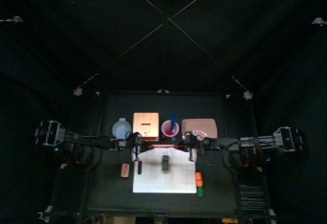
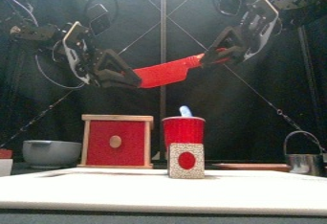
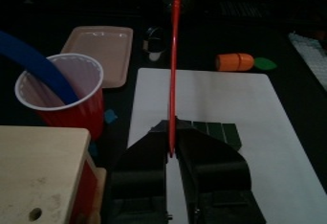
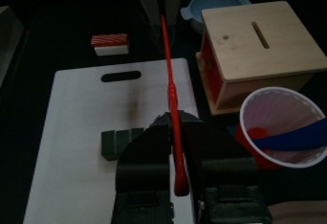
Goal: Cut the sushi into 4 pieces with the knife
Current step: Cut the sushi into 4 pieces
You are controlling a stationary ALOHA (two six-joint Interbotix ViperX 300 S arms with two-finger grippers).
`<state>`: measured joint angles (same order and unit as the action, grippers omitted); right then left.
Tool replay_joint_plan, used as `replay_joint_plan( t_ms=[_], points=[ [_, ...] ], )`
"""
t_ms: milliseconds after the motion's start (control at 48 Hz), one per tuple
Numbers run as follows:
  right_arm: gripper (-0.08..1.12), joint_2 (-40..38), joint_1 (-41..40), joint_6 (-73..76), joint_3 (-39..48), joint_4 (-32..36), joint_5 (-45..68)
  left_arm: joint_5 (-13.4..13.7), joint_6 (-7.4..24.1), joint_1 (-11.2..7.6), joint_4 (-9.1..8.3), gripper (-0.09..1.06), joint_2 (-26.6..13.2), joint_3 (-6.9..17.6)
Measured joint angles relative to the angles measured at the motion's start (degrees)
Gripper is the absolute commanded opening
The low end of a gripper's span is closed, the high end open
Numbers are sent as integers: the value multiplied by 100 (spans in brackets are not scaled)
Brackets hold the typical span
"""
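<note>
While L+R jaws pinch red knife (image 2: 166,72), cup (image 2: 183,130) (w/ blue knife (image 2: 186,111)) sits behind sushi (image 3: 215,133).

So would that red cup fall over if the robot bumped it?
Probably: the red cup stands tall and looks like light plastic. The blue knife leaning out of it likely makes it tippier. Its round side might then roll.

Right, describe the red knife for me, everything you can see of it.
The red knife looks like plain red plastic: a flat toy blade, broad toward the left gripper and narrowing to a handle at the right gripper. Both grippers clamp it, one at each end. It hangs in the air, tilted up toward the right arm, above the white cutting board and the sushi roll, touching neither.
</note>
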<state>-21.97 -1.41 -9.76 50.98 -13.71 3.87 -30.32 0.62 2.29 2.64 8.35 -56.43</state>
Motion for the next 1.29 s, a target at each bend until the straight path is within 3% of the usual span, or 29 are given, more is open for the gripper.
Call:
replay_joint_plan(
  t_ms=[208,354,542,646,1104,1292],
  points=[
    [16,431,141,105,44,-114,-18,-316,-18,-26,-9,12,-466,0],
    [16,712,264,105,62,-343,-123,-360,-44,-211,0,11,-721,70],
    [16,888,378,97,114,-606,-378,-369,-53,-483,229,11,-896,237],
    [16,1020,387,105,114,-633,-422,-387,-62,-545,343,11,-976,281],
    [16,1230,316,105,114,-598,-431,-431,-35,-571,677,11,-1459,396],
    [16,1327,308,97,114,-589,-431,-431,-26,-563,703,11,-1529,413]
  ],
)
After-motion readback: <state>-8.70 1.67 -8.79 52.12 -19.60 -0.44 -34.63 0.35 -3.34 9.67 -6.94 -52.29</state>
